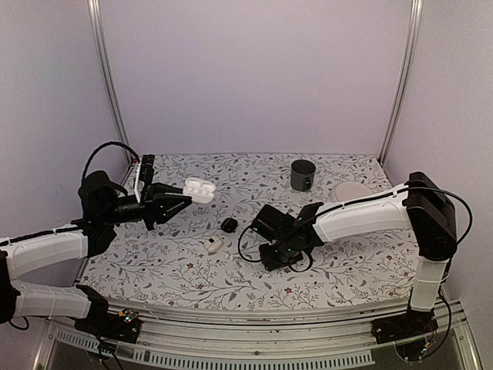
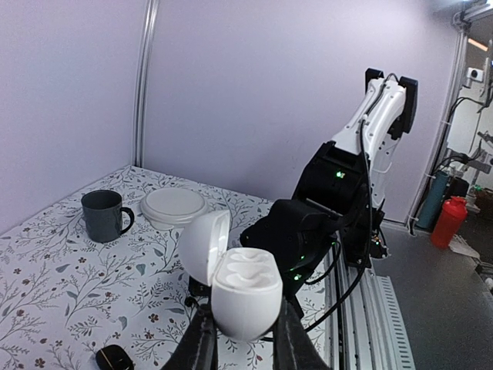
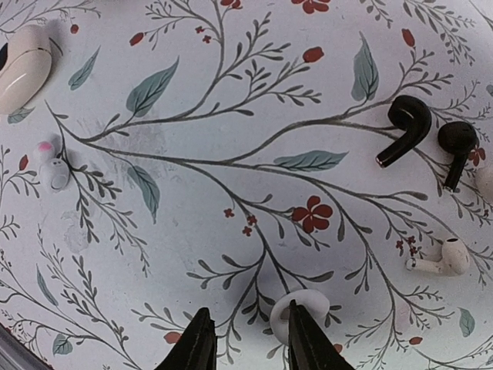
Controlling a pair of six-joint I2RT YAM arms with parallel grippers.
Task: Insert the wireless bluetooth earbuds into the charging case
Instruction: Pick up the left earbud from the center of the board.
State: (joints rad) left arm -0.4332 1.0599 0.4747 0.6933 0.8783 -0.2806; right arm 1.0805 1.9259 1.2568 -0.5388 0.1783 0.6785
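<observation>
The worktop (image 3: 192,193) carries a white cloth printed with thin dark stems, grey-green leaves and small red flowers. The pair of glossy plastic earbuds (image 3: 408,123) is black. Near them the stemmed plastic earbud (image 3: 443,258) is white, and a tiny bud (image 3: 54,171) is white with a pink tip. The open pebble-shaped charging case (image 2: 243,293) is plain glossy white, the ceramic mug (image 1: 303,175) dark grey.

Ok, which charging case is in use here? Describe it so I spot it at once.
Find the left arm, over the left side of the floral table. The left gripper holds the charging case up off the surface. It is the white egg-shaped one with its lid open, unlike the closed cream case and the small black case lying on the table.
</observation>
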